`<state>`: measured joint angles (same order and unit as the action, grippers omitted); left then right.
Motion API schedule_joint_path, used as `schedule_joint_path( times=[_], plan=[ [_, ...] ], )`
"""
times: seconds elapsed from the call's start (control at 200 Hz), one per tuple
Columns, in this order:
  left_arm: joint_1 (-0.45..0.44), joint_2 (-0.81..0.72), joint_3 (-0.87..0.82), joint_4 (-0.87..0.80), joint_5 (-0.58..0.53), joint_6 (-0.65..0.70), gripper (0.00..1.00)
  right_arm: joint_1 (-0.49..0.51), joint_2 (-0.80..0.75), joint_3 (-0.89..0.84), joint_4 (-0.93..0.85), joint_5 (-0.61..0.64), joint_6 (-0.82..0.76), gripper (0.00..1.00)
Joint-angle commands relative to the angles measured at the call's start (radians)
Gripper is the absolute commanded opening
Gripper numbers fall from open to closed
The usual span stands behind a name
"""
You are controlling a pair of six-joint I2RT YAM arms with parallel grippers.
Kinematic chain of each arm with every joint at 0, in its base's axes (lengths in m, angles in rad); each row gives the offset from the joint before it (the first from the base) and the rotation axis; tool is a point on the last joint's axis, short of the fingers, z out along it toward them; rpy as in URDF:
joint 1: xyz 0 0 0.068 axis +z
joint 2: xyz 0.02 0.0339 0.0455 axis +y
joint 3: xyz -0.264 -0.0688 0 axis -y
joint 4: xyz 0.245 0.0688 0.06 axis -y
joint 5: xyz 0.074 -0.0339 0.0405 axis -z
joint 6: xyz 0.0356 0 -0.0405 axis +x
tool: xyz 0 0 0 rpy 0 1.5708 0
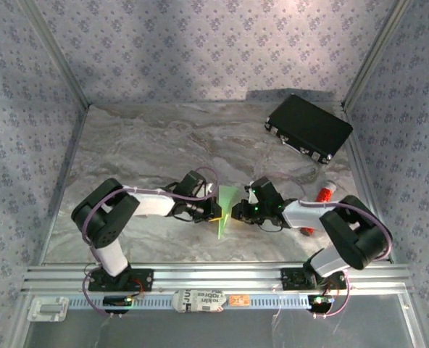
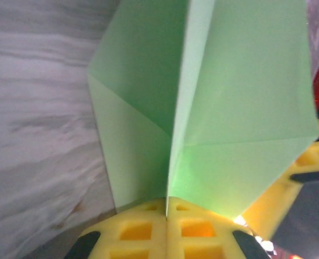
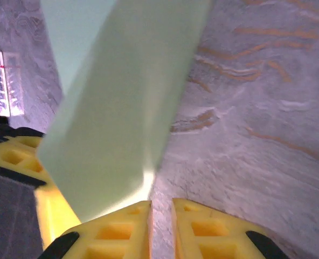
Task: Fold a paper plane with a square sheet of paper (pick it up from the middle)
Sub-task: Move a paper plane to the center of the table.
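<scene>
Marble table (image 1: pixel 142 145); well apart from the black case (image 1: pixel 309 128), a part-folded green sheet of paper (image 1: pixel 227 199) is held upright. The left gripper (image 2: pixel 166 200) clamps its centre crease; the right gripper (image 3: pixel 162 202), jaws barely parted, sits beside it, seemingly empty. Likely mid-fold: next needs a wing pressed down evenly

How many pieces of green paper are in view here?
1: the folded green paper, pinched in the left gripper, with the right gripper close beside it. Another piece could lie hidden beneath it.

green paper plane (image 1: pixel 226 204), black case (image 1: pixel 309 128)
</scene>
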<state>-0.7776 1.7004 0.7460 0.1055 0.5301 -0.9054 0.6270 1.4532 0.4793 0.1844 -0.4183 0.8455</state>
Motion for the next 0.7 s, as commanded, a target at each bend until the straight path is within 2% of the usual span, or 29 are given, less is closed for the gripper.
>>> schedule_joint_path(
  times=[0.0,0.1,0.23,0.365,0.695],
  plan=[
    [-0.017,-0.121,0.072,-0.243,-0.229,0.102,0.01,-0.006,-0.096,0.004,-0.146,0.129,-0.022,0.18],
    [-0.021,-0.170,0.123,-0.426,-0.412,0.144,0.00,-0.007,-0.166,0.004,-0.200,0.184,-0.029,0.20],
    [-0.022,-0.172,0.182,-0.563,-0.516,0.181,0.00,-0.008,-0.226,0.004,-0.245,0.237,-0.020,0.20],
    [-0.032,-0.131,0.237,-0.644,-0.553,0.207,0.00,-0.007,-0.248,-0.007,-0.242,0.256,-0.001,0.20],
    [-0.057,-0.065,0.269,-0.670,-0.541,0.221,0.00,0.006,-0.244,-0.006,-0.219,0.263,0.010,0.20]
  ],
)
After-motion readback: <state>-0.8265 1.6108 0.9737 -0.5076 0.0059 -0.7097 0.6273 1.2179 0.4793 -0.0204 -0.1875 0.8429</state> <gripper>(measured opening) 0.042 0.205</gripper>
